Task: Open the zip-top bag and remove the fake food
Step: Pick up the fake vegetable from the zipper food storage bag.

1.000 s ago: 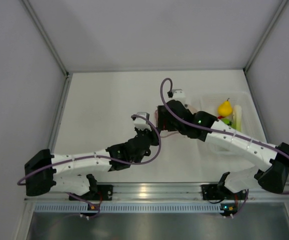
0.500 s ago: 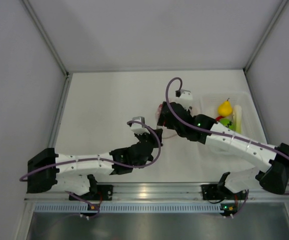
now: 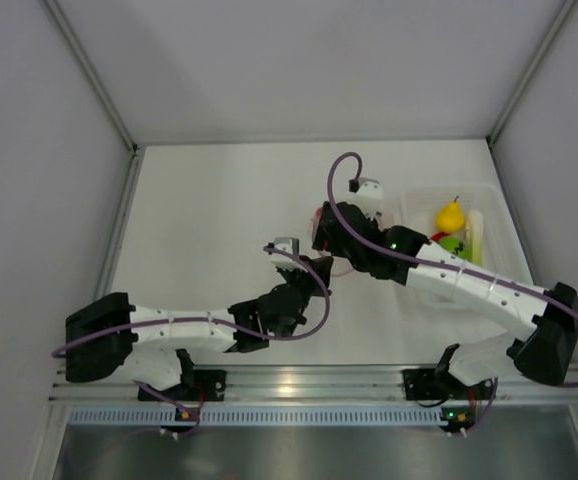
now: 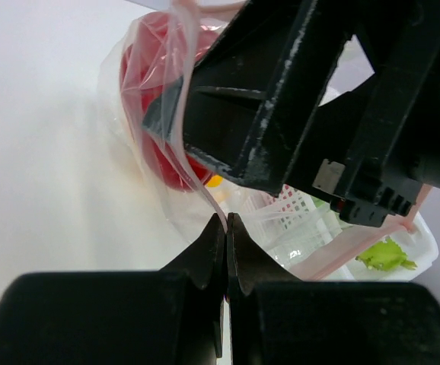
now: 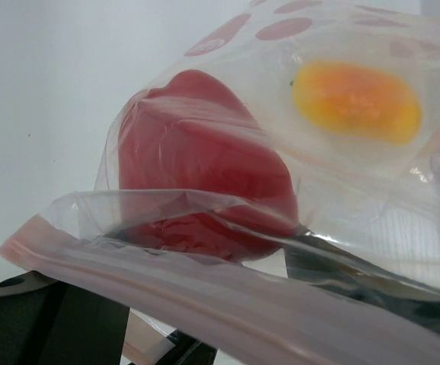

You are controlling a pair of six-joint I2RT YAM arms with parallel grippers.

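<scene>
1. The clear, crinkly plastic zip-top bag (image 5: 342, 190) with a pink zip strip (image 5: 205, 300) sits mid-desk, held up off the white desk (image 3: 209, 220) between the two arms, just left of the tray.
2. The left gripper (image 4: 224, 228) is pinched fully together on a thin fold of the bag's film.
3. The right gripper (image 3: 319, 232) stands wide, and the bag's zip edge is draped across its black fingers; I can't tell whether it grips anything.
4. Inside the bag I see a glossy red toy pepper (image 5: 205, 144) and an orange-yellow plastic piece (image 5: 357, 103).
5. The rigid translucent white tray (image 3: 439, 188) on the right holds a yellow toy pear (image 3: 451, 216), a green piece (image 3: 454, 243) and a pale stalk (image 3: 476, 235).
</scene>
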